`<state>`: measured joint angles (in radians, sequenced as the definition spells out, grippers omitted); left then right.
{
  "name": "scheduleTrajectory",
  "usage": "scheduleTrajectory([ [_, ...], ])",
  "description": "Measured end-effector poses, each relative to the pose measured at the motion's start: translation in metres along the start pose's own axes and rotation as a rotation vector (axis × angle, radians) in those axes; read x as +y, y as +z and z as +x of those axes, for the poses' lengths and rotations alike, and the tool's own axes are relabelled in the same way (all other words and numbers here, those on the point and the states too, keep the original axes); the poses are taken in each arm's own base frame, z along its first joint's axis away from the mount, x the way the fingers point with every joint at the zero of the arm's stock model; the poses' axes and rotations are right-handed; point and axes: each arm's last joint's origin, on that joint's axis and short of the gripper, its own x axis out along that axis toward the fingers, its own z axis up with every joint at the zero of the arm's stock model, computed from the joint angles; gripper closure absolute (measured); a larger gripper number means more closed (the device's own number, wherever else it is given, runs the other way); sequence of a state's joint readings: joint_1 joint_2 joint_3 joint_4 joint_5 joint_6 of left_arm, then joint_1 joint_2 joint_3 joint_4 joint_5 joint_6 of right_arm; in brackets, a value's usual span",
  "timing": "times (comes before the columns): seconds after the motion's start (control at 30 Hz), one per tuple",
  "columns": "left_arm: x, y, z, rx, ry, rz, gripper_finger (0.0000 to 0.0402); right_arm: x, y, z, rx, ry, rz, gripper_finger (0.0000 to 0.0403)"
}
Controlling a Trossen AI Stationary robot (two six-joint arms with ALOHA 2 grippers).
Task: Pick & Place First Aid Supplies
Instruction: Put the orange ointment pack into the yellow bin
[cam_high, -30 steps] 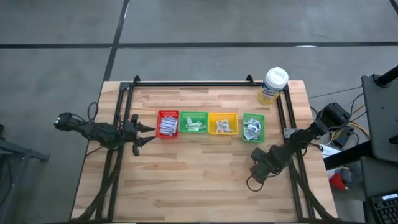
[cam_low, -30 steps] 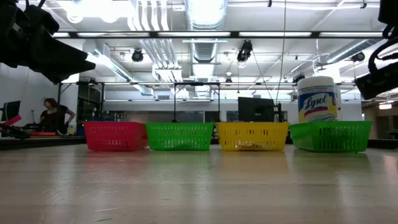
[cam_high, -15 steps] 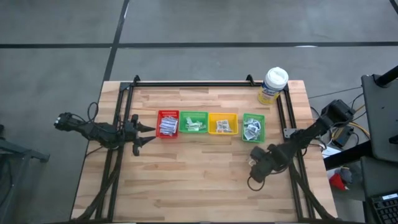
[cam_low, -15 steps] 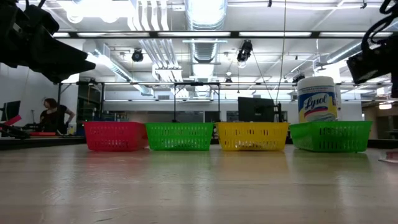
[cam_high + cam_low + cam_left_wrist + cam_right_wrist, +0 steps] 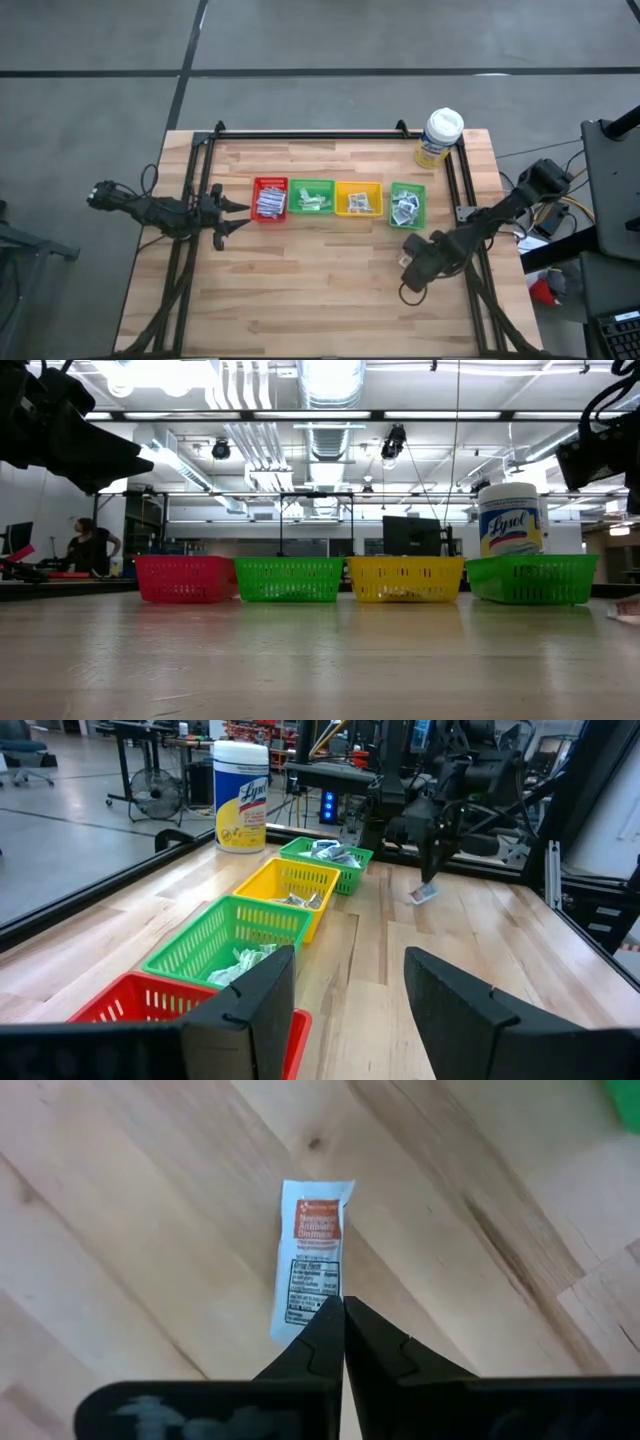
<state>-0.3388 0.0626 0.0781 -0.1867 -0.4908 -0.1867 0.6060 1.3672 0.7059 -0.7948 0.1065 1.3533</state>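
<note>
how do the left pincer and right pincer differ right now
The left pincer is open and empty; the right pincer is shut on a white packet with an orange label. The left pincer hangs beside the red tray; the right pincer is over bare wood, in front of the far-right green tray. Both are dark two-finger pincers.

Beyond your table lies a grey concrete floor (image 5: 330, 40) crossed by dark seams. Overhead you see silver ducts (image 5: 330, 380) and bright strip lights (image 5: 450, 415). A person (image 5: 88, 545) sits at a far desk, and a floor fan (image 5: 160, 792) stands behind.
</note>
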Motion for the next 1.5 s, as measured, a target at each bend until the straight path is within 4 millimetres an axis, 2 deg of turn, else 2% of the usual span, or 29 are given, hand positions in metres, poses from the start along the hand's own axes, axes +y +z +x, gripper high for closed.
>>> scheduleTrajectory([
  [0.3, 0.000, 0.000, 0.000, 0.000, 0.000, 0.000, 0.0213, 0.005, -0.003, 0.023, 0.079, -0.086, -0.089, 0.0394],
  [0.4, 0.000, 0.000, 0.000, 0.000, 0.000, 0.000, 0.0213, 0.006, -0.003, 0.024, 0.079, -0.082, -0.129, 0.0394],
  [0.57, 0.000, 0.000, 0.000, 0.000, 0.000, 0.000, 0.0213, 0.005, -0.003, 0.018, 0.072, -0.052, -0.133, 0.0383],
  [0.77, 0.000, 0.000, 0.000, 0.000, 0.000, 0.000, 0.0213, 0.005, -0.002, 0.008, 0.055, 0.007, -0.117, 0.0336],
  [0.93, 0.000, 0.000, 0.000, 0.000, 0.000, 0.000, 0.0213, 0.017, 0.001, 0.005, 0.011, 0.144, -0.151, 0.0299],
  [1.03, 0.000, 0.000, 0.000, 0.000, 0.000, 0.000, 0.0213, 0.020, 0.002, 0.009, 0.002, 0.149, -0.197, 0.0288],
  [1.2, 0.000, 0.000, 0.000, 0.000, 0.000, 0.000, 0.0213, 0.020, 0.003, 0.013, 0.008, 0.125, -0.232, 0.0282],
  [1.5, 0.000, 0.000, 0.000, -0.001, 0.000, -0.001, 0.0213, 0.030, 0.008, -0.002, 0.005, 0.123, -0.276, 0.0302],
])
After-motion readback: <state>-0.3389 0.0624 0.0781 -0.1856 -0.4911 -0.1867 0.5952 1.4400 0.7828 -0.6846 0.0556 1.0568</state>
